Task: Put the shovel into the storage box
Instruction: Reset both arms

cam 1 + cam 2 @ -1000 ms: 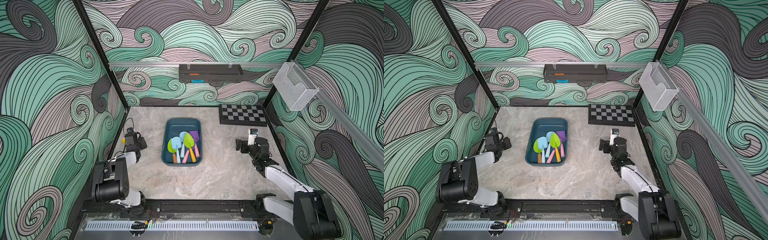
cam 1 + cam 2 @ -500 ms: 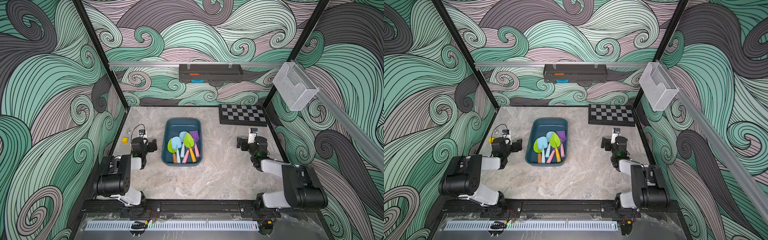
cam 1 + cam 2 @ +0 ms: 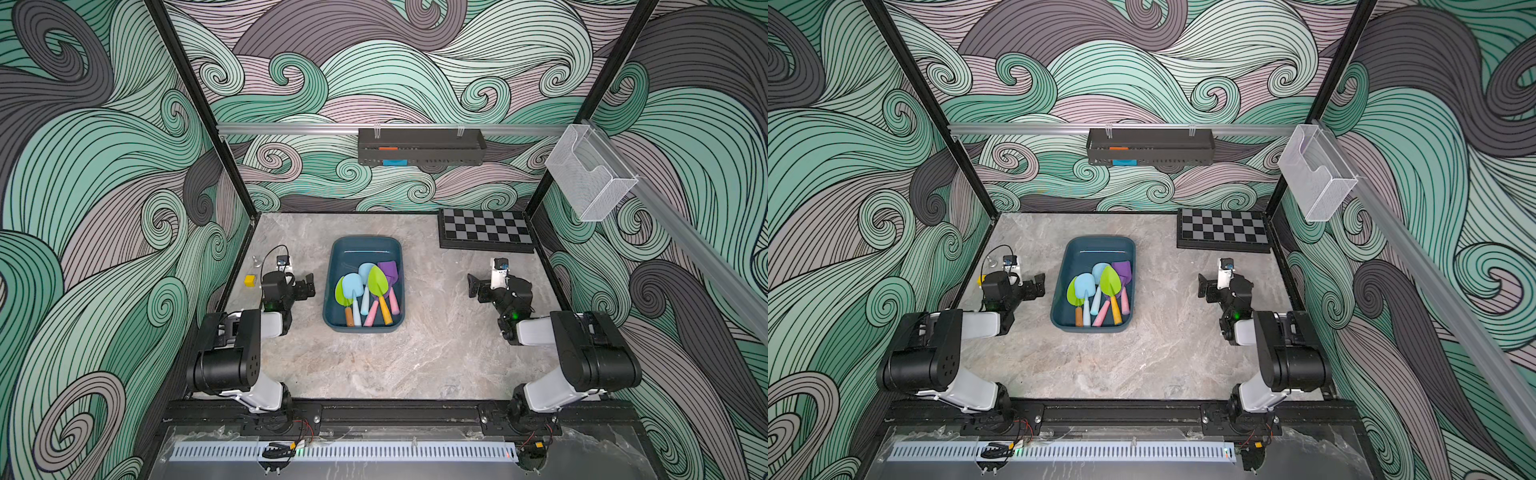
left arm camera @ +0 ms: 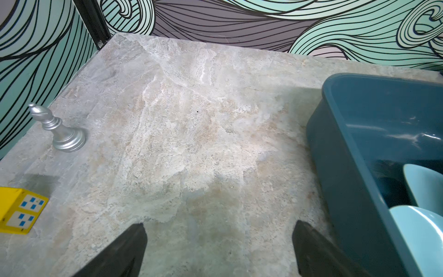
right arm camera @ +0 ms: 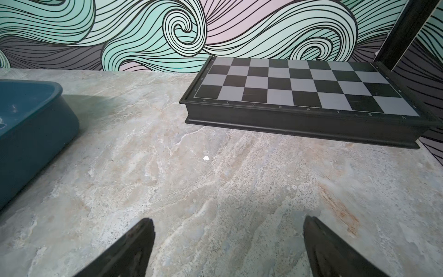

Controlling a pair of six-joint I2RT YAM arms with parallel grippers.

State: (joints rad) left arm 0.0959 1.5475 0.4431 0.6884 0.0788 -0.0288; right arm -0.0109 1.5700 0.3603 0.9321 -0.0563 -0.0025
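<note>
On the grey marble-patterned tabletop [image 3: 374, 365], midway between the two arms, sat the shallow dark teal plastic storage box [image 3: 365, 242] with rounded corners. Inside it lay a heap of bright plastic toy shovels [image 3: 353, 286], blades toward the back wall and handles toward the near end. A green shovel with a yellow handle [image 3: 377, 282] lay on top, and a purple shovel [image 3: 388, 270] rested by the box's right wall. No shovel lay outside the box.

The left gripper [image 4: 218, 230] hovered low just beside the box's left wall, not touching it. Its jaws were spread wide over bare tabletop with nothing between them. A silver chess bishop [image 4: 57, 129] stood upright and a yellow block with blue-dotted white labels [image 4: 19, 211] sat near the left wall, both apart from that gripper.

The right gripper [image 5: 227, 223] was well apart from the box, jaws likewise parted and empty, facing the black-framed grey-and-black chessboard [image 5: 299, 88] in the far right corner.
</note>
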